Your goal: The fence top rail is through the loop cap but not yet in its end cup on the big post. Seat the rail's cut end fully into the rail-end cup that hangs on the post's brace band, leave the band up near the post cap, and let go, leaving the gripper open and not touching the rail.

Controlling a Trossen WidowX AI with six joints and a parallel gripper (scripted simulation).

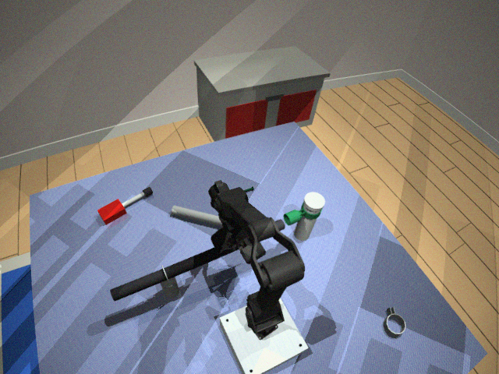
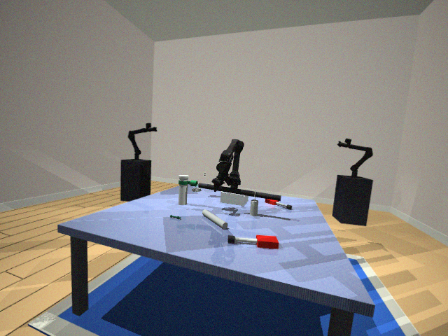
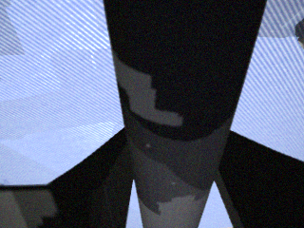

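Note:
My gripper is shut on the dark top rail, between its middle and its cut end. The rail hangs above the table, its far part through the thin wire loop on the short post. The big grey post stands upright. Its green brace band sits just under the white cap. The green rail-end cup points toward the rail. The cut end is just outside the cup's mouth, with a small gap.
A loose grey tube lies behind the gripper. A red-ended tool, a green bolt and a metal ring lie on the table. Another red-ended tool shows in the exterior view.

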